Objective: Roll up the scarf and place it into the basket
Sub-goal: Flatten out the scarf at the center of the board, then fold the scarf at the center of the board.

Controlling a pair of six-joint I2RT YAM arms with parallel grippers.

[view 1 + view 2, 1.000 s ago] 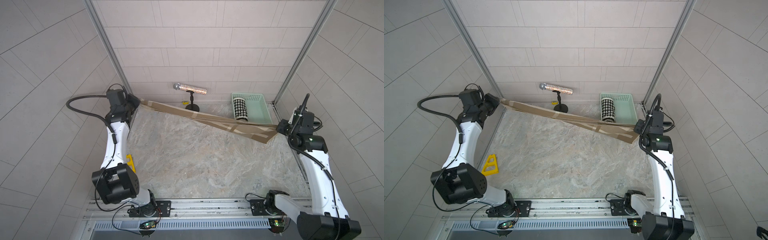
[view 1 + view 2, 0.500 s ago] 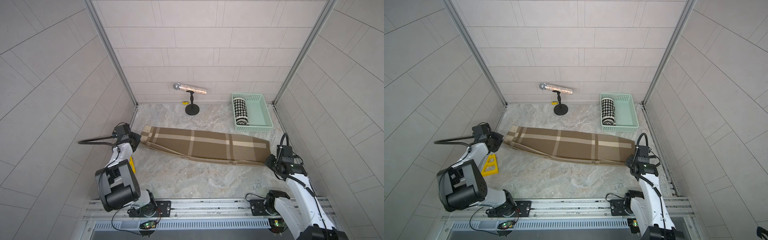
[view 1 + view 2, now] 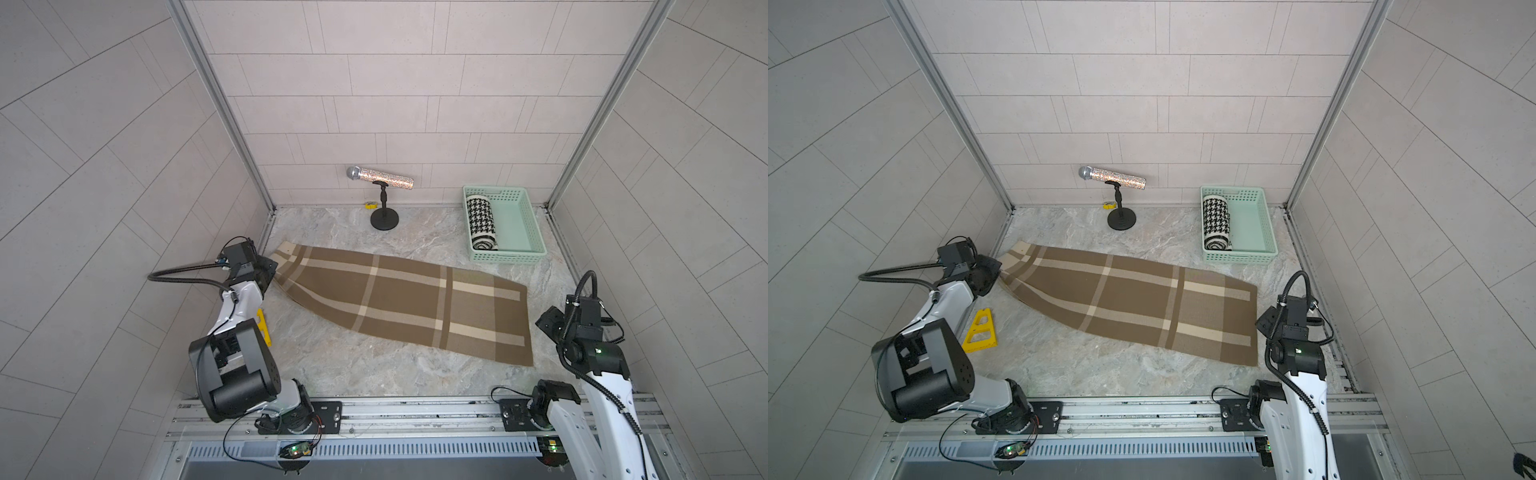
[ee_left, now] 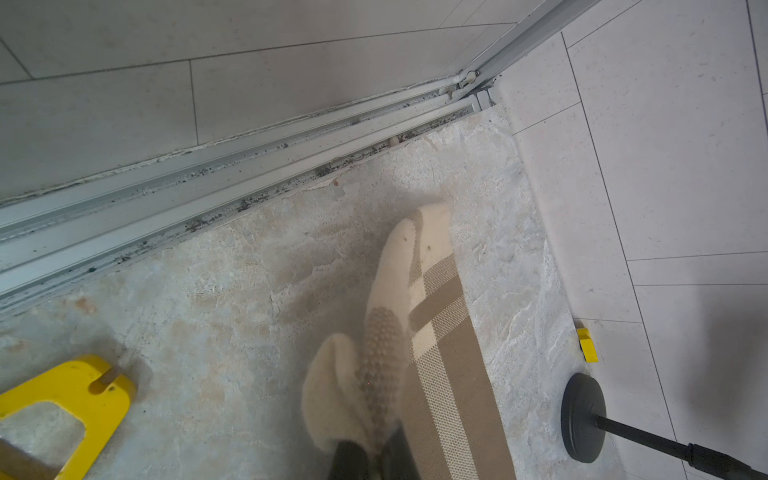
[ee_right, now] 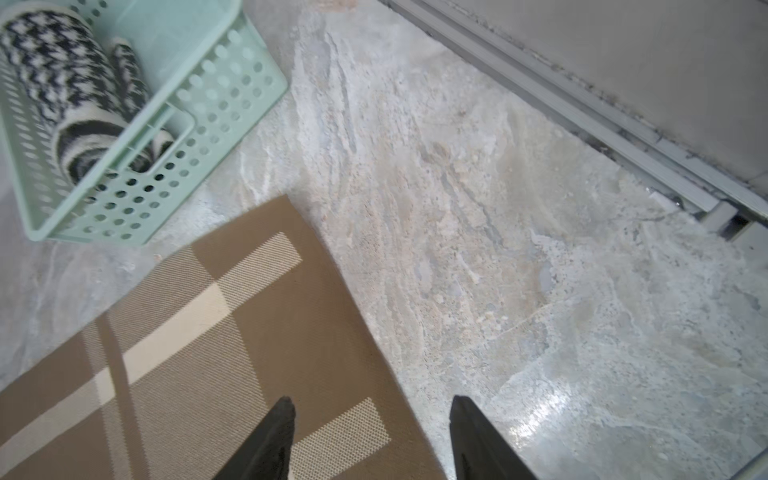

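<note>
The scarf (image 3: 399,303) is brown with cream plaid and lies spread flat across the marble table in both top views (image 3: 1129,303). My left gripper (image 3: 270,270) is shut on the scarf's left end, and the cloth (image 4: 440,374) bunches up between the fingers (image 4: 374,453). My right gripper (image 3: 544,326) hovers open by the scarf's right end. One fingertip is over the cloth (image 5: 208,353) and one over bare table, with nothing between the fingers (image 5: 372,401). The mint-green basket (image 3: 517,224) stands at the back right.
A rolled black-and-white houndstooth scarf (image 3: 481,222) lies along the basket's left side (image 5: 62,83). A glittery microphone (image 3: 380,178) on a black stand (image 3: 384,218) is at the back centre. A yellow triangular piece (image 3: 980,330) sits by the left arm. Walls close in on three sides.
Both arms came down from holding the scarf stretched in the air, and it now lies flat. The right gripper opened and let go of the right end. The left stayed shut.
</note>
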